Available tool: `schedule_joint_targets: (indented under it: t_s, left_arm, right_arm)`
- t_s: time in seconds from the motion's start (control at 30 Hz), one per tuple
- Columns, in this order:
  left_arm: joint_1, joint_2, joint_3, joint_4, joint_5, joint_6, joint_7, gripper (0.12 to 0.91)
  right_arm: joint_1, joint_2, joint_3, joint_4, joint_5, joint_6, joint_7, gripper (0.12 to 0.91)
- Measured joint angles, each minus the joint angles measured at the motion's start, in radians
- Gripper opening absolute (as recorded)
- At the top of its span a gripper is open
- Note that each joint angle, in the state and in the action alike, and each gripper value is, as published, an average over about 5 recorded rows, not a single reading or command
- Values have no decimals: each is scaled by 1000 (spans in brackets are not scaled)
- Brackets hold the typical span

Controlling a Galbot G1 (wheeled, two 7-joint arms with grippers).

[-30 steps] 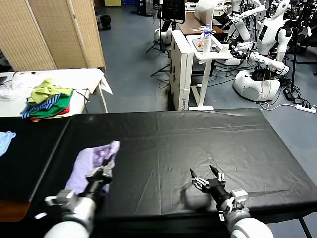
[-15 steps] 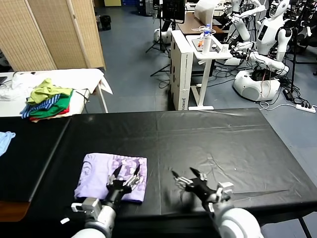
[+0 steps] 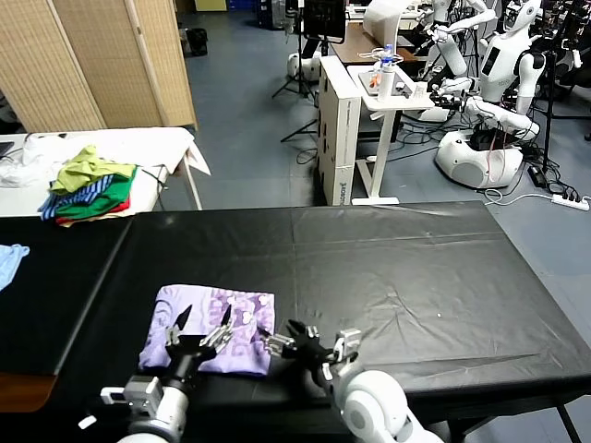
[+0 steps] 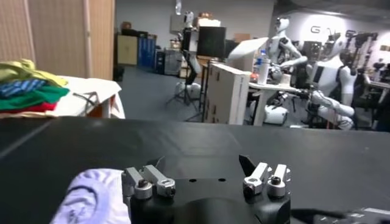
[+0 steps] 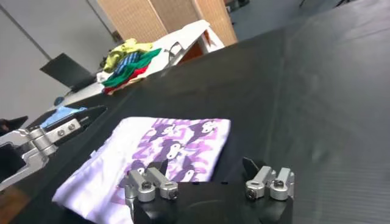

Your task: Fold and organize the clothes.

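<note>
The clothes, a light lavender T-shirt (image 3: 233,312) with a purple print facing up, lie folded into a flat rectangle on the black table (image 3: 416,268), near its front left. My left gripper (image 3: 200,330) hovers open over the shirt's near edge with nothing between its fingers. In the left wrist view the gripper (image 4: 201,165) stands wide apart, the shirt (image 4: 91,193) beside it. My right gripper (image 3: 284,338) is open just off the shirt's right edge. The right wrist view shows the printed shirt (image 5: 170,149) just beyond one finger of the open gripper (image 5: 206,165).
A multicoloured clothes pile (image 3: 88,189) rests on a white side table at the back left. A small light blue cloth (image 3: 11,258) lies at the far left. Bamboo screens, a white cart (image 3: 379,101) and parked robots stand behind the table.
The left gripper let go of the shirt's lifted flap, which now lies flat to the right. The right gripper slid left up to the shirt's right edge.
</note>
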Motion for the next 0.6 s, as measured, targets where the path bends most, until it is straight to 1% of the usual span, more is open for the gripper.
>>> schedule_joint_targets:
  t_s: [0.1, 0.13, 0.2, 0.23, 0.33, 0.37, 0.43, 0.6]
  left_arm:
    - [8, 0, -10, -4, 1, -2, -1, 907]
    - [11, 0, -13, -5, 1, -3, -1, 907]
    - [17, 0, -18, -10, 1, -5, -2, 907]
    - [20, 0, -21, -12, 0, -5, -2, 907]
    - [31, 0, -28, -18, -3, -6, -5, 907]
    - [34, 0, -30, -19, -4, -8, -7, 907]
    - [40, 0, -35, -22, -5, -12, -10, 907]
    - [57, 4, -50, -23, -12, -27, -17, 907]
  right_arm:
    - [3, 6, -8, -15, -5, 3, -2, 632]
    - [3, 7, -9, -18, -7, 5, -2, 555]
    - [2, 8, -8, -21, -10, 6, -3, 441]
    - [1, 8, -6, -20, -12, 7, -3, 365]
    - [-3, 5, 5, -16, -16, 7, -3, 202]
    - [-4, 2, 9, -14, -18, 6, -3, 169]
    - [-8, -5, 21, -8, -20, 5, -3, 140]
    - [-23, -46, 70, 20, -19, -4, -8, 139]
